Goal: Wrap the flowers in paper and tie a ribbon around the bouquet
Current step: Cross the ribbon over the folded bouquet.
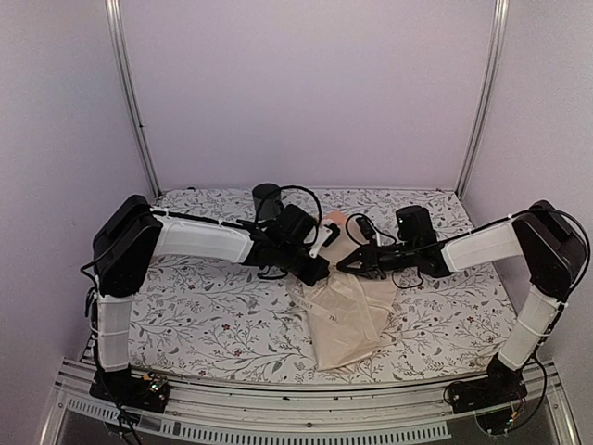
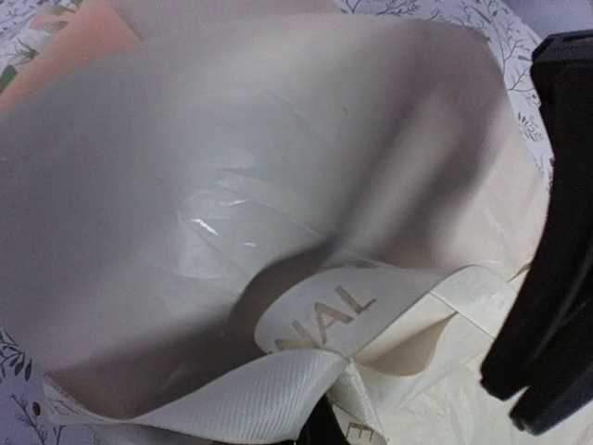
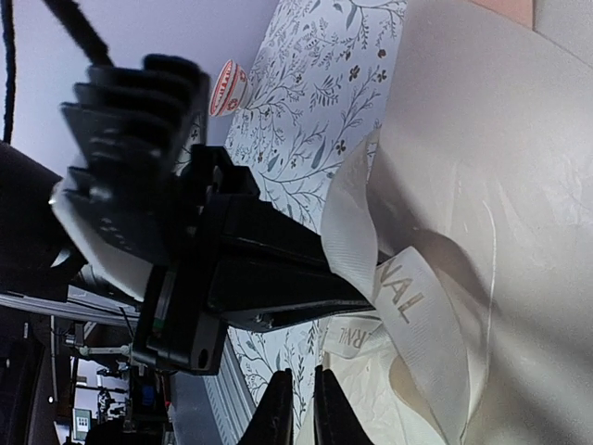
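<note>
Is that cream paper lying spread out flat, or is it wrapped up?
Wrapped up. The paper lies as a folded-over bundle rather than a flat sheet, with a ribbon looped across it.

The table (image 1: pixel 185 306) is covered by a white cloth printed with leafy sprigs. A cream paper bouquet (image 1: pixel 347 320) lies on it, near the middle and toward the front. A dark cylinder (image 1: pixel 267 199) stands near the far edge. A small red-patterned cup (image 3: pixel 229 88) sits well apart from the bouquet.
</note>
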You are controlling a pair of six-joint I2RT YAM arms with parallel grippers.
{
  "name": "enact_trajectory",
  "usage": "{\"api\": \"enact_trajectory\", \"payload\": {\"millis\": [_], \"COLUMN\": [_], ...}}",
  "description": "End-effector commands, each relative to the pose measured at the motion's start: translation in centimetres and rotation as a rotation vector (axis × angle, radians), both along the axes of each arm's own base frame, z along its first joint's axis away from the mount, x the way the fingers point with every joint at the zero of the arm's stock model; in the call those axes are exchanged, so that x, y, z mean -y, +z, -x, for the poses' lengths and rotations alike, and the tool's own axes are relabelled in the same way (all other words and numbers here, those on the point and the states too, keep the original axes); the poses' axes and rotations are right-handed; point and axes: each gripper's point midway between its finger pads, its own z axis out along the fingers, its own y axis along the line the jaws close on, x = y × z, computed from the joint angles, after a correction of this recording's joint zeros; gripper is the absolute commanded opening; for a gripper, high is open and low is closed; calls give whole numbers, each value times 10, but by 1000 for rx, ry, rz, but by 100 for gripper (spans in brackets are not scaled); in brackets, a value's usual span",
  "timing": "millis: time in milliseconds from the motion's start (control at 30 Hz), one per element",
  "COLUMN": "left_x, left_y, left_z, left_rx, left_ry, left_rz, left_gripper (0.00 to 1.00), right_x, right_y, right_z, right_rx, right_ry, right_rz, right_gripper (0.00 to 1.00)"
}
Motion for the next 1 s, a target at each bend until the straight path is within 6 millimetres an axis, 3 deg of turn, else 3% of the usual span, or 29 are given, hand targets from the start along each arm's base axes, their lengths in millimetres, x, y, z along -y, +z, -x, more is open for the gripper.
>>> {"api": "enact_trajectory", "payload": {"millis": [0, 200, 500, 733, 967], "left_x": [-1, -2, -3, -5, -10], "left_y": [-9, -11, -17, -20, -26], "left_z": [-1, 1, 5, 4, 0], "left_rx": [-26, -32, -48, -49, -65], "left_ry": [-1, -8, -23, -19, -7], "left_rz": [17, 15, 10, 8, 5], "left_gripper": [0, 0, 0, 0, 0], "right_x": [-12, -18, -16, -21, -22], "right_y": [-3, -23, -35, -44, -19], "right_z": [-11, -27, -49, -35, -15], "right_rx": [-3, -17, 9, -11, 30], "right_ry": [17, 2, -48, 23, 107], "right_rz": [-35, 1, 48, 33, -60], "right_gripper": [12, 26, 32, 32, 31]}}
